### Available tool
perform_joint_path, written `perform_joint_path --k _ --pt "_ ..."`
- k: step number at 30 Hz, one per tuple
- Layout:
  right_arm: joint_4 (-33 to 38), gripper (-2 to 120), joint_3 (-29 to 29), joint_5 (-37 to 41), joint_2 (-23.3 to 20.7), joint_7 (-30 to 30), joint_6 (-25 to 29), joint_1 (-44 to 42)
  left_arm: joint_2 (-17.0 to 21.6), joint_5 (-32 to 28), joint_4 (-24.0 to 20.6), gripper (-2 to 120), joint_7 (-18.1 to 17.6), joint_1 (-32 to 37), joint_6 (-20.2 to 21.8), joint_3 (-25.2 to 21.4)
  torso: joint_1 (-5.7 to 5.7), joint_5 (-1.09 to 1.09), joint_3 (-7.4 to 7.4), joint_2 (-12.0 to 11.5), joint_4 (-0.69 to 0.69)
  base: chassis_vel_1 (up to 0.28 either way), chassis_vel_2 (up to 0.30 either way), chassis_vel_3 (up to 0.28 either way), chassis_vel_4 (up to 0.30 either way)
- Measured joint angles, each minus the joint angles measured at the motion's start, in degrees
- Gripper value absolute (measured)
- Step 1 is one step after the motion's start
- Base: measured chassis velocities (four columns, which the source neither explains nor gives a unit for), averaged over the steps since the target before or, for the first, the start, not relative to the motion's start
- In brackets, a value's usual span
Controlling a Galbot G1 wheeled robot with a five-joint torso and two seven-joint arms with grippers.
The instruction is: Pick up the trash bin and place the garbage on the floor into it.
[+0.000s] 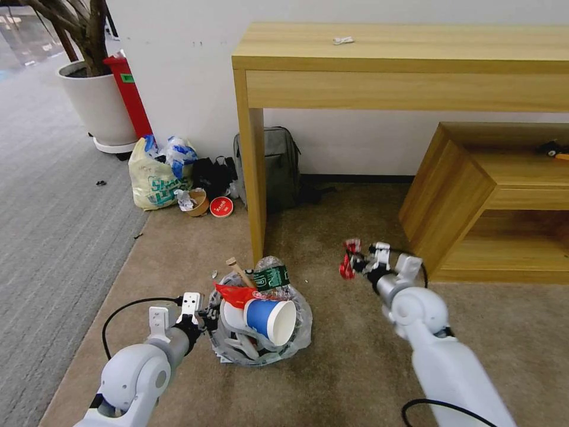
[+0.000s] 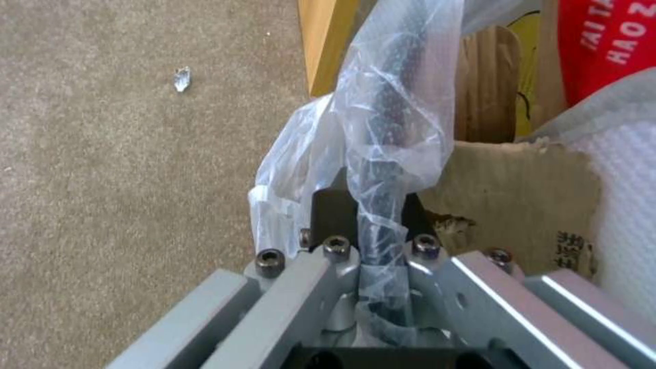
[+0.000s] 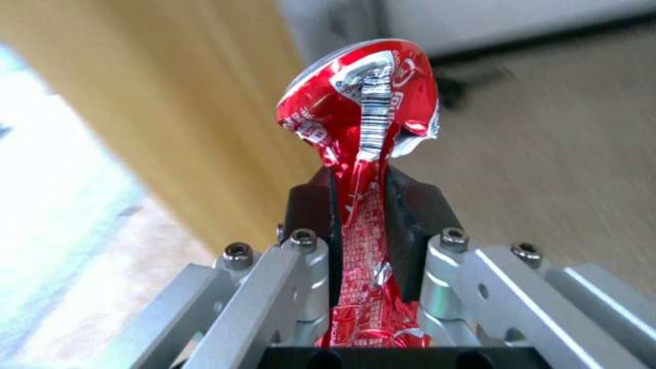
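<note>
The right gripper (image 1: 351, 265) is clamped on a crushed red can (image 3: 362, 118), held above the floor (image 1: 355, 356) right of the trash bin (image 1: 261, 338) — whose rim the left gripper (image 2: 372, 215) pinches. Carrying step, I judge — next, swing over the bin.

wooden desk (image 1: 403, 56) | low shelf (image 1: 474, 196) | grey backpack (image 1: 278, 166) | tied shopping bag (image 1: 155, 178) | potted plant (image 1: 98, 95)

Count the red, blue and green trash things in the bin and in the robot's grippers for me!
Red: 2, a wrapper in the trash bin, a crushed can in the right gripper
Blue: 1, a paper cup
Green: 1, a crushed bottle
Total: 4
</note>
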Motion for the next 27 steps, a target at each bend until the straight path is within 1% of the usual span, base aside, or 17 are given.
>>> perform_joint_path --k 1,2,4,6,7,9,10,12,14,16,18,19,22,23,26,27 --pt "1.11 14 -0.01 0.52 -1.07 -1.3 0.18 -0.21 -0.02 0.0 0.05 0 -0.08 -0.01 0.0 -0.01 0.0 -0.02 0.0 0.0 0.0 0.0 0.0 0.0 0.0" --pt "1.11 14 -0.01 0.52 -1.07 -1.3 0.18 -0.21 -0.02 0.0 0.05 0 -0.08 -0.01 0.0 -0.01 0.0 -0.02 0.0 0.0 0.0 0.0 0.0 0.0 0.0" --pt "4.76 14 -0.41 2.15 -4.55 -5.94 1.05 -1.17 -0.08 -0.05 0.26 0 -0.51 -0.17 0.0 -0.01 0.0 -0.01 0.0 0.0 -0.01 0.0 0.0 0.0 0.0" --pt "5.66 14 -0.5 2.46 -5.24 -7.06 1.27 -1.46 -0.09 -0.07 0.33 0 -0.62 -0.23 0.0 -0.01 0.0 0.0 0.0 0.0 -0.01 0.0 0.0 0.0 0.0" --pt "8.19 14 -0.83 3.19 -6.66 -10.12 1.96 -2.35 -0.09 -0.19 0.55 0 -0.91 -0.41 0.0 -0.01 0.0 -0.01 0.0 0.0 -0.01 0.0 0.0 0.0 0.0" --pt "10.77 14 -1.29 3.99 -7.86 -12.83 2.66 -3.16 -0.05 -0.24 0.64 0 -1.06 -0.51 0.0 0.12 0.0 -0.01 0.0 0.0 -0.01 0.0 0.0 0.0 0.0" --pt "10.77 14 -1.29 3.99 -7.86 -12.83 2.66 -3.16 -0.05 -0.24 0.64 0 -1.06 -0.51 0.0 0.12 0.0 -0.01 0.0 0.0 -0.01 0.0 0.0 0.0 0.0" --pt "13.31 14 -2.31 5.44 -8.74 -14.15 3.03 -3.57 0.01 -0.26 0.75 0 -1.06 -0.61 0.0 0.38 0.0 -0.01 0.0 0.0 -0.01 0.0 0.0 0.0 0.0" --pt "13.68 14 -2.53 5.75 -8.87 -14.28 3.08 -3.56 0.03 -0.25 0.77 0 -1.05 -0.61 0.0 0.43 0.0 -0.01 0.0 0.0 -0.01 0.0 0.0 0.0 0.0" --pt "15.26 14 -4.15 8.65 -9.53 -14.8 3.01 -2.61 0.25 -0.03 0.9 0 -0.66 -0.61 0.0 0.64 0.0 -0.01 0.0 0.0 -0.01 0.0 0.0 0.0 0.0" --pt "15.45 14 -4.53 9.39 -9.65 -14.82 2.85 -2.34 0.33 0.04 0.93 0 -0.53 -0.61 0.0 0.71 0.0 -0.01 0.0 0.0 -0.01 0.0 0.0 0.0 0.0" --pt "15.68 14 -5.93 12.01 -10.02 -14.64 1.61 -1.19 0.47 0.21 0.95 0 -0.17 -0.61 0.0 0.85 0.0 -0.01 0.0 0.0 0.0 0.0 0.0 0.0 0.0" --pt "15.1 14 -8.12 15.89 -11.64 -14.39 -1.29 0.33 0.83 0.75 0.96 0 1.19 -0.72 0.0 1.0 0.0 -0.01 0.0 0.0 0.0 0.0 0.0 0.0 0.0" --pt "15.1 14 -8.12 15.89 -11.64 -14.39 -1.29 0.33 0.83 0.75 0.96 0 1.19 -0.72 0.0 1.0 0.0 -0.01 0.0 0.0 0.0 0.0 0.0 0.0 0.0" --pt "12.56 14 -8.78 15.0 -14.85 -18.38 -3.2 1.92 1.01 1.68 1.1 0 2.04 -1.0 0.0 1.04 0.01 -0.01 0.01 0.0 -0.01 0.0 0.0 0.0 0.0" --pt "12.56 14 -8.78 15.0 -14.85 -18.38 -3.2 1.92 1.01 1.68 1.1 0 2.04 -1.0 0.0 1.04 0.01 -0.01 0.01 0.0 -0.01 0.0 0.0 0.0 0.0"
